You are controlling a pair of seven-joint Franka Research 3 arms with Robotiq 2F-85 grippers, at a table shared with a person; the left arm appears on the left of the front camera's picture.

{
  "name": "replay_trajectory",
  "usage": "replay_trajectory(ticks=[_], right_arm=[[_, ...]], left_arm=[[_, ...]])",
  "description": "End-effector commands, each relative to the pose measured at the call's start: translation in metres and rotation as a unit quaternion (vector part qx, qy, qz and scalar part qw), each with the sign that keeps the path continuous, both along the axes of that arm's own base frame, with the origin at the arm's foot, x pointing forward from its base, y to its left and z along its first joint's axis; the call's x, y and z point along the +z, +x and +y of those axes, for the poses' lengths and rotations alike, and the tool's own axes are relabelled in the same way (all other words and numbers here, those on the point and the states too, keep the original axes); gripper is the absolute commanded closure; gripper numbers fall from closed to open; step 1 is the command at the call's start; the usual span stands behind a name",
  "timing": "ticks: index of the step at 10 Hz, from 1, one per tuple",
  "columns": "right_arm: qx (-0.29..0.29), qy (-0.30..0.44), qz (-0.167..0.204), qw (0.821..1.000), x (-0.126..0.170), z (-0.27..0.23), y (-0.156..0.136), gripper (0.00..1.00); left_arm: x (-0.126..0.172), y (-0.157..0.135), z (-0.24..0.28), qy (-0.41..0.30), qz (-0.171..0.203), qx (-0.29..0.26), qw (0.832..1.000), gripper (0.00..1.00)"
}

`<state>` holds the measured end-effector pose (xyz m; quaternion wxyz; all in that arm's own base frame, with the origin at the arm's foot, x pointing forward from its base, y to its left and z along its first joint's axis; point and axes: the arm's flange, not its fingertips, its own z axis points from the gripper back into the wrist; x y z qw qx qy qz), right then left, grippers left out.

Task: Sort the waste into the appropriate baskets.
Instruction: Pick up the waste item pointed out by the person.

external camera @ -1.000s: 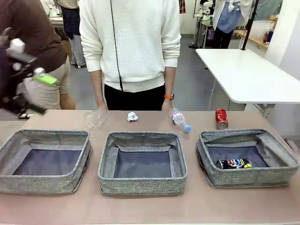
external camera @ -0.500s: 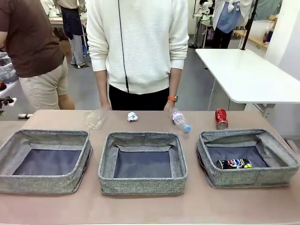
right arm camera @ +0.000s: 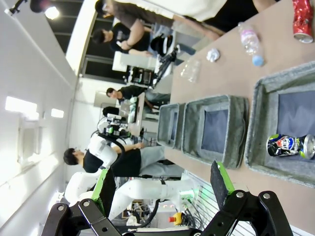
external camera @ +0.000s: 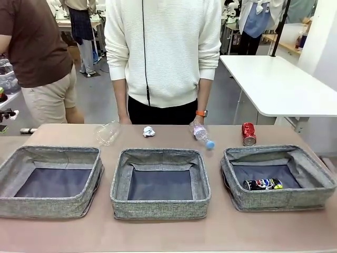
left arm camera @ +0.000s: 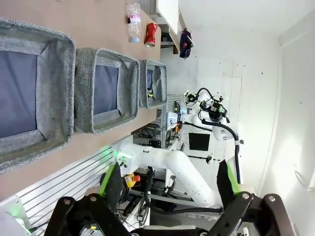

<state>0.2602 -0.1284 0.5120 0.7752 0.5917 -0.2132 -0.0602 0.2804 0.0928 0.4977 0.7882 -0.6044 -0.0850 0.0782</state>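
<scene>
Three grey baskets stand in a row: left [external camera: 52, 206], middle [external camera: 158, 208], right [external camera: 279, 199]. A dark multicoloured can [external camera: 262, 184] lies in the right basket. Behind the baskets lie a crushed clear bottle [external camera: 107, 133], a white paper ball [external camera: 149, 131], a pink-labelled bottle [external camera: 201, 133] with a blue cap, and a red can [external camera: 248, 133]. My left gripper [left arm camera: 167, 182] hangs open and empty, off the table beyond the left basket [left arm camera: 54, 93]. My right gripper [right arm camera: 162, 189] is open and empty too, high and back from the right basket [right arm camera: 256, 142] with its can [right arm camera: 290, 146].
A person in a white sweater [external camera: 163, 52] stands at the far edge, hands hanging near the crushed bottle and the pink-labelled bottle. Another person in brown [external camera: 37, 58] stands at the far left. A white table [external camera: 279, 84] is at the back right.
My left arm, seen at the front view's left edge a second ago, has drawn out of that picture. The person in white has shifted slightly to the right.
</scene>
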Motion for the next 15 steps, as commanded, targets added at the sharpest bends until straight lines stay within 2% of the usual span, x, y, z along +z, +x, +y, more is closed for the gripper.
replay_trajectory(ticks=[1, 15], right_arm=[[0.002, 0.008, -0.017, 1.000, 0.0024, 0.0004, 0.0023, 0.00], [0.002, 0.008, -0.017, 1.000, 0.0024, 0.0004, 0.0023, 0.00]], left_arm=[[0.0048, -0.0003, -0.0018, -0.008, 0.001, 0.005, 1.000, 0.00], [0.0048, -0.0003, -0.0018, -0.008, 0.001, 0.005, 1.000, 0.00]])
